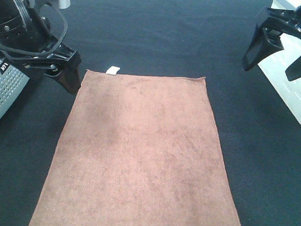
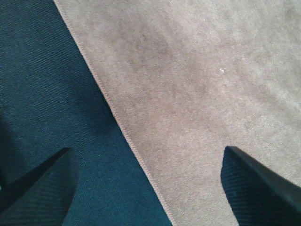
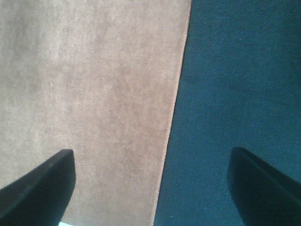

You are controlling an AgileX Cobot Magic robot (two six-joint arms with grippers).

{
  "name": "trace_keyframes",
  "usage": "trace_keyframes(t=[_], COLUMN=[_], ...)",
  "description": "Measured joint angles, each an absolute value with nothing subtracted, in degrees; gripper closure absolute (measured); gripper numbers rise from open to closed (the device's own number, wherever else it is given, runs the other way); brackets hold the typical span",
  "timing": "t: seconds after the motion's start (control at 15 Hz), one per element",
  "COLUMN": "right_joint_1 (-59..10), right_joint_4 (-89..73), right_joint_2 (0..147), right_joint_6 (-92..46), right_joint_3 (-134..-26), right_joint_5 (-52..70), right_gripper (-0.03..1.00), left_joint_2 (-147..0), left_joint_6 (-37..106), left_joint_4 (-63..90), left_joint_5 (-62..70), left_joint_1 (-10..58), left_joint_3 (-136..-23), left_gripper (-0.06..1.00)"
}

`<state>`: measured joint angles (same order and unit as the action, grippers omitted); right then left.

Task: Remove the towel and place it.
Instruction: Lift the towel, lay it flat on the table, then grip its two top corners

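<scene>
Two arms up, both jaws spread wide, nothing held in either.

Far left: grey perforated bin [image 1: 2, 89] at the table edge, partly behind the left arm.

Left gripper [image 2: 146, 151] hangs over the towel's [image 1: 142, 159] left hem near the far-left corner. In its wrist view one finger [image 2: 42, 188] sits over the dark table cloth [image 1: 161, 31] and the other over the terry, hem running between them. The tips don't touch the fabric.

Towel is reddish-brown and lies flat and unfolded mid-table on the dark cloth, long side running away from the near edge. The near end is cut off by the frame. Small white tag [image 1: 112, 70] sticks out at the far-left corner.

Right gripper [image 1: 278, 57] is off beyond the towel's far-right corner, apart from it in the overhead view. Its wrist view has the right hem between the fingers [image 3: 37, 188], terry on one side and dark cloth on the other.

Far right: white panel-like object [image 1: 296, 97], partly under the right arm.
</scene>
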<state>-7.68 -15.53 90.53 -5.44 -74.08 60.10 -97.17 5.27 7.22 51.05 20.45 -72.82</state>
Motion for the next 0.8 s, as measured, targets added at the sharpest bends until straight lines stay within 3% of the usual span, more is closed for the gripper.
trace_keyframes(t=[0.33, 0.8], right_joint_1=[-7.62, -7.62], right_joint_4=[-15.53, -15.64], right_joint_2=[94.71, 104.79], right_joint_6=[-4.64, -5.39], right_joint_3=[-74.43, -84.8], right_joint_5=[58.38, 60.05], right_gripper=[0.16, 0.16], left_joint_2=[-102.16, -112.59], left_joint_6=[5.27, 5.16], left_joint_4=[7.79, 8.08], left_joint_5=[51.28, 55.41], left_joint_1=[20.45, 20.45], left_joint_3=[-77.69, -88.92], left_gripper=[0.16, 0.16])
